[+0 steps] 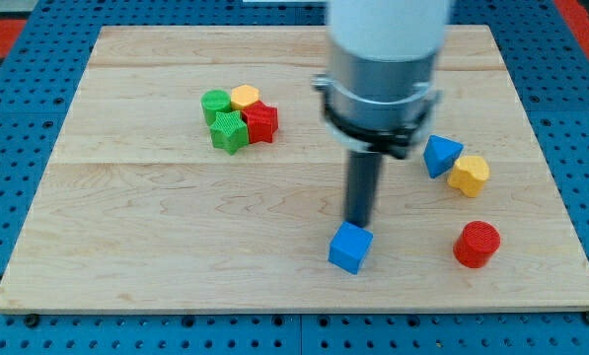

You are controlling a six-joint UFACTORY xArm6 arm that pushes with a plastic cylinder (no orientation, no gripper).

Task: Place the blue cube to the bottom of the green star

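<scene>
The blue cube [350, 247] lies on the wooden board [156, 227], near the view's bottom, right of centre. My tip [358, 223] stands right at the cube's top edge, touching or nearly touching it. The green star [229, 131] lies at the view's upper left, in a tight cluster with a green cylinder [215, 104], a yellow block [245, 97] and a red block [261, 122]. The cube is far to the lower right of the star.
A blue triangular block [440, 155] and a yellow block [469, 175] lie together at the view's right. A red cylinder [476, 244] lies below them. The arm's large grey body [383, 69] hides part of the board's top.
</scene>
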